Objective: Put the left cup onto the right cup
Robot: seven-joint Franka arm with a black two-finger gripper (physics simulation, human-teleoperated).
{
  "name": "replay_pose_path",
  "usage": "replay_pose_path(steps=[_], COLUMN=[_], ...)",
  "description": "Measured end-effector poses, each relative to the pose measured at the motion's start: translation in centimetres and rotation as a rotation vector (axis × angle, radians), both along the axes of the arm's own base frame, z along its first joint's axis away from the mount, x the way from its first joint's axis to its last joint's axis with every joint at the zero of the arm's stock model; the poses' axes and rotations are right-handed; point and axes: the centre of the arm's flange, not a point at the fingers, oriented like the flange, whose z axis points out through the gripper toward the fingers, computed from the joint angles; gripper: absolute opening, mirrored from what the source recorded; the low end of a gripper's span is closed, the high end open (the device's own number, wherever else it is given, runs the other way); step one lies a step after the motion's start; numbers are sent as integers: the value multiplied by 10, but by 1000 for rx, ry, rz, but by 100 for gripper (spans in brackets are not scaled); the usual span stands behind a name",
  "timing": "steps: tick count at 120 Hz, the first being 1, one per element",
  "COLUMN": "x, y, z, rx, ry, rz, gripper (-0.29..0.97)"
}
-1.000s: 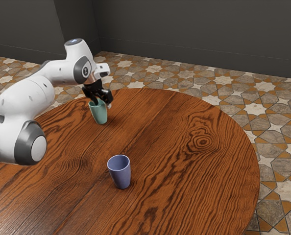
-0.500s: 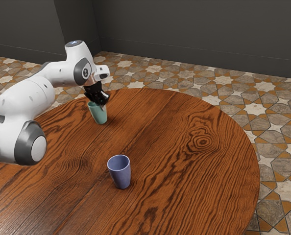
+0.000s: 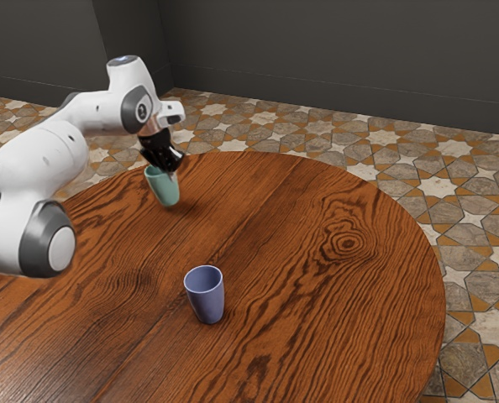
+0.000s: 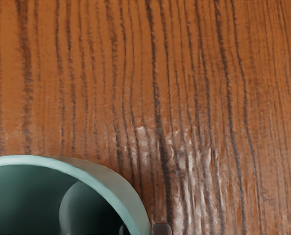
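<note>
The green cup hangs tilted just above the round wooden table near its far left edge, with my black gripper shut on its rim. In the wrist view the green cup shows its open mouth and inside right under my hand, with wood grain beyond it. The blue cup stands upright on the table, nearer the front and to the exterior view's right of the green one, well apart from my gripper.
The table spreads wide and bare to the exterior view's right of both cups. Around it lies a patterned tile floor, and dark walls close the back of the room.
My gripper closed on the green cup's rim and has lifted it slightly off the table, tilting it. The arm has risen a little. The blue cup has not moved.
</note>
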Motion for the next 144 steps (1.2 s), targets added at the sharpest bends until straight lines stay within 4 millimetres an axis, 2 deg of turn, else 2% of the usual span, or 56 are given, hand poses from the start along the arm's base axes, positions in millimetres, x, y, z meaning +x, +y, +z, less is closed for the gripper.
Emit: replay_pose_path(steps=[25,37,64,77,100,127,144], x=[-23,-40,-68,-80,-106,-140,-163], y=[-7,-25,-75,-87,-127,-155,-170], z=[16,26,64,75,97,120,125], rx=[-29,-41,12,31,54,76,87], ry=[76,115,137,138,143,144,144], rz=[8,-3,-60,-63,-82,-70,-59], gripper=[-10,-10,-10,-10,-10,-11,-11])
